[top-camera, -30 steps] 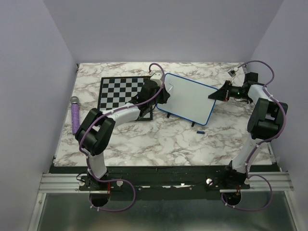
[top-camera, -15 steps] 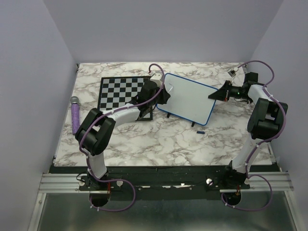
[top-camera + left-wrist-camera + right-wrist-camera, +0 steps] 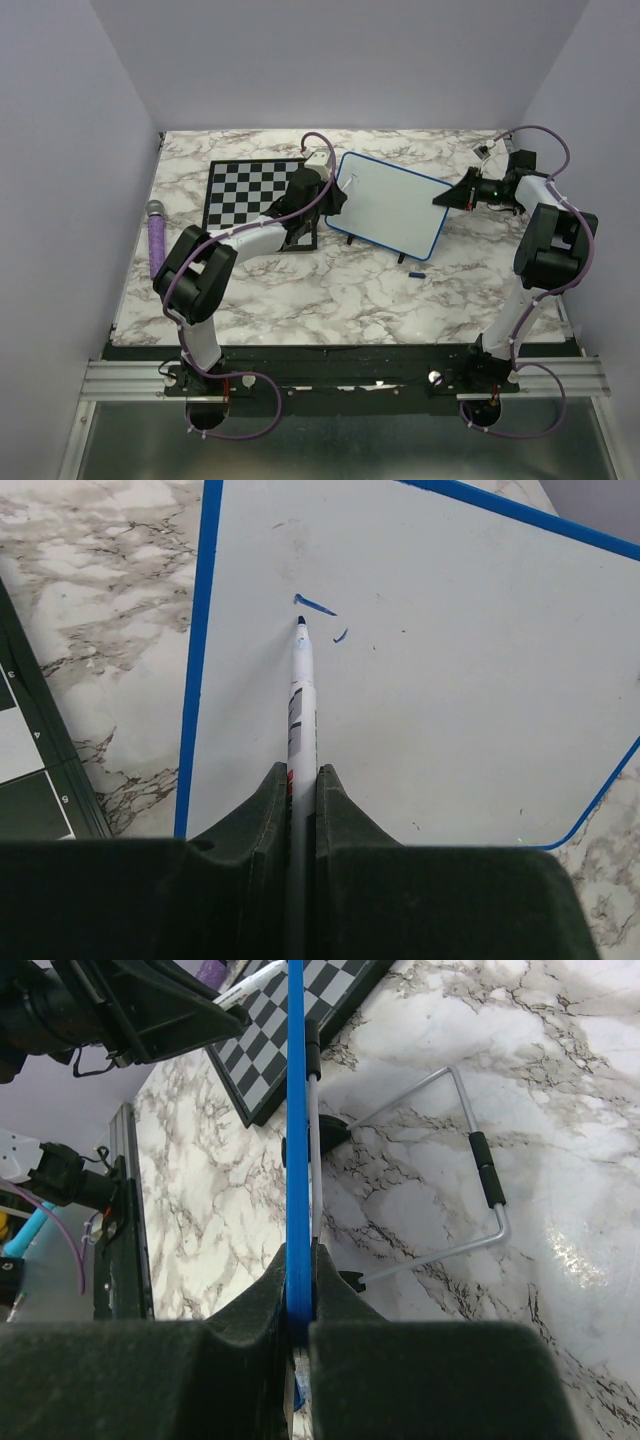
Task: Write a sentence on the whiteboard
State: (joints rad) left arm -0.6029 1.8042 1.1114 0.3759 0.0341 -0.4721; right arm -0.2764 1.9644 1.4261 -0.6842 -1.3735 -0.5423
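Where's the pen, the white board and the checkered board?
marker [image 3: 302,685]: left wrist view, middle of its white barrel.
whiteboard [image 3: 392,205]: top view, bare white writing surface.
chessboard [image 3: 245,190]: top view, middle of the checkered squares.

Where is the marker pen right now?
In the left wrist view, the marker is pinched in the left gripper, tip by two blue strokes on the whiteboard.

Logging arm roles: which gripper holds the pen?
The left gripper, shut on the slim white blue-tipped marker; the right gripper instead clamps the edge of the blue-framed whiteboard.
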